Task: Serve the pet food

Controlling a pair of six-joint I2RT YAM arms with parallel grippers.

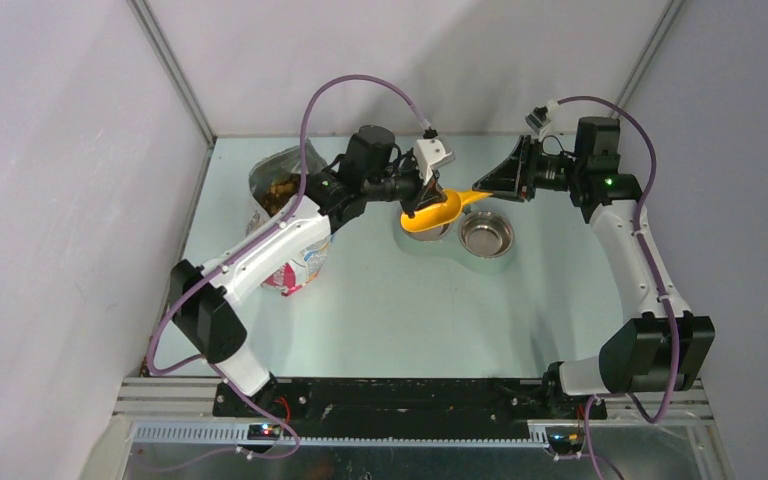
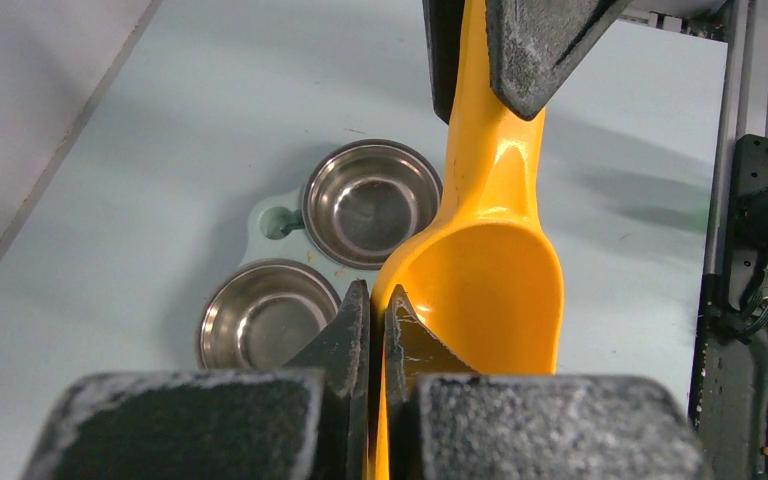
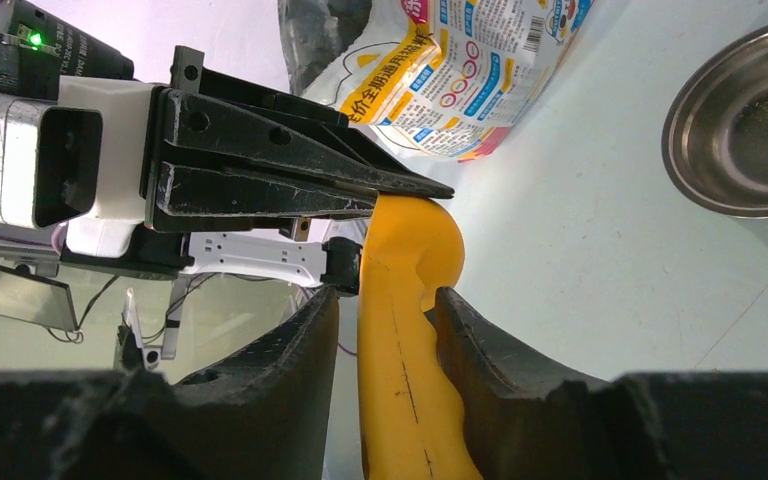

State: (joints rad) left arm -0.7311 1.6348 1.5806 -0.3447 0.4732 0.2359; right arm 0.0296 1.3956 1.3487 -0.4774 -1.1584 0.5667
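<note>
Left gripper (image 2: 370, 300) is pinched tight on the yellow scoop's (image 2: 490, 290) rim. Right gripper (image 3: 385, 300) straddles its handle, part open, a slit showing on one side. The foil bag (image 1: 305, 265) stands at nine o'clock from the steel bowls (image 2: 365, 205). Kibble (image 1: 282, 190) lies in the bag's open mouth.

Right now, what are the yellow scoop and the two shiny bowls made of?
The yellow scoop looks like hard plastic with a smooth, glossy finish: it is one even colour, has a rounded moulded shape and shows bright highlights. The two bowls are most likely stainless steel: they are silvery, reflect like a mirror and look faintly brushed inside.
</note>
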